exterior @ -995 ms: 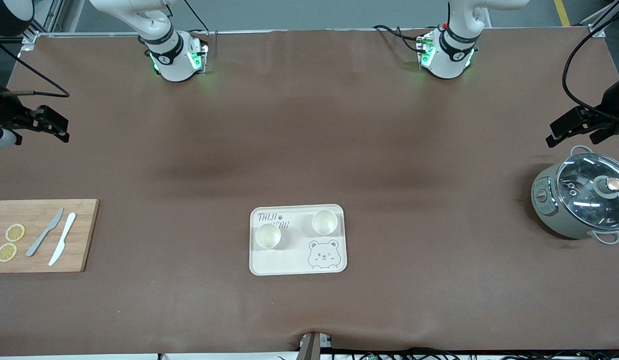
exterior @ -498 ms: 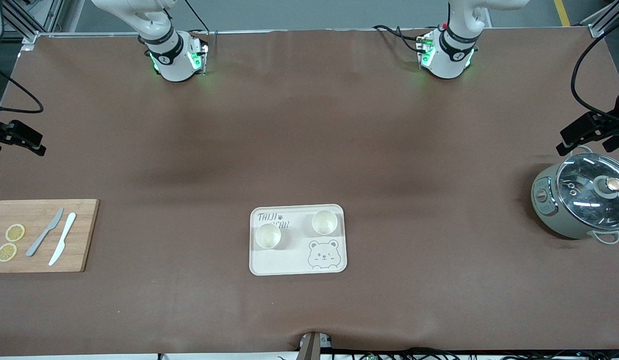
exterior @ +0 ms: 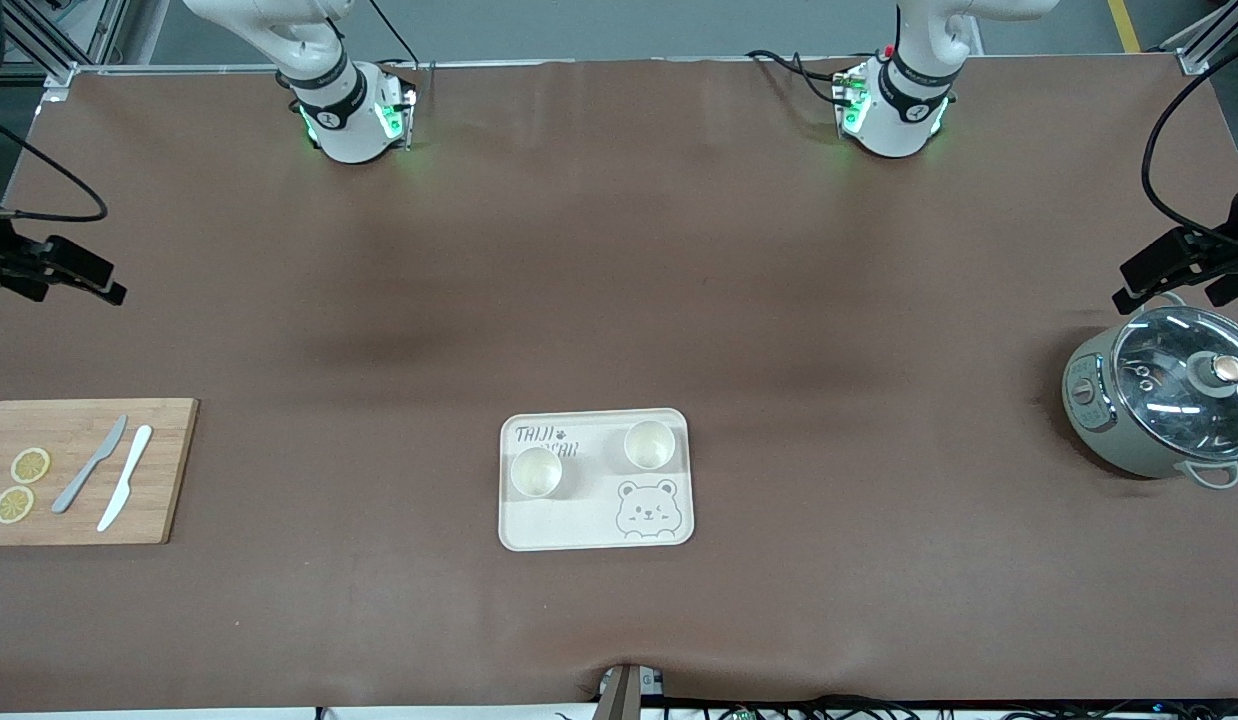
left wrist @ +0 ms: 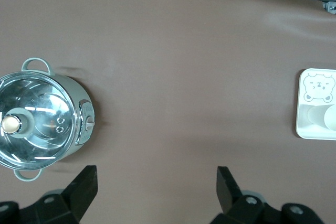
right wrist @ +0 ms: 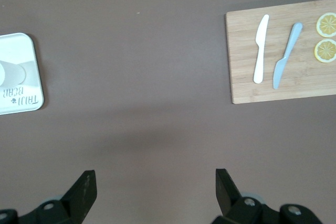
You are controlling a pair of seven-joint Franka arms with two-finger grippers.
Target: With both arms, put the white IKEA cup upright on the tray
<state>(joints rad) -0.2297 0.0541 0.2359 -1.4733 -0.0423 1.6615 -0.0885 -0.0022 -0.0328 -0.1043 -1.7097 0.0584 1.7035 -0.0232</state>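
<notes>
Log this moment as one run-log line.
cups: two upright on tray | left gripper: open, empty, over table beside pot | right gripper: open, empty, over bare table near cutting board

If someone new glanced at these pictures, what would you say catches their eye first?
Probably the cream tray in the middle of the table, with two white cups standing upright on it beside its bear drawing. Next come the glass-lidded pot at the left arm's end and the wooden cutting board, carrying two knives and lemon slices, at the right arm's end. Both grippers, left and right, hang open over bare table.
</notes>
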